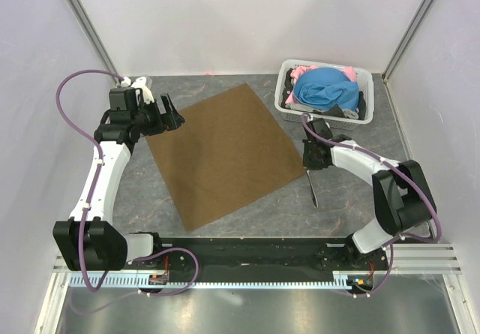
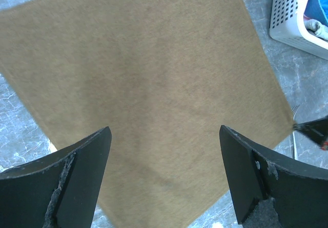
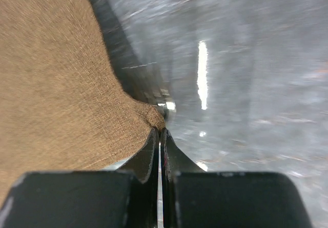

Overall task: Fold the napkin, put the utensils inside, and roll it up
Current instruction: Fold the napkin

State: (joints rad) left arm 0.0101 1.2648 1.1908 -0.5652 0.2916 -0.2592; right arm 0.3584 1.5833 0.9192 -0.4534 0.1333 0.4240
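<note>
Right gripper (image 3: 160, 130): pinched napkin (image 1: 225, 154) at its 3 o'clock corner | left gripper (image 1: 174, 116): spread wide, at napkin's 10 o'clock.

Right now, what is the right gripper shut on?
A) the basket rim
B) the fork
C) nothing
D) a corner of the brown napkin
D: in the right wrist view the right gripper pinches the puckered corner of the napkin, while the fork lies loose beside it.
</note>
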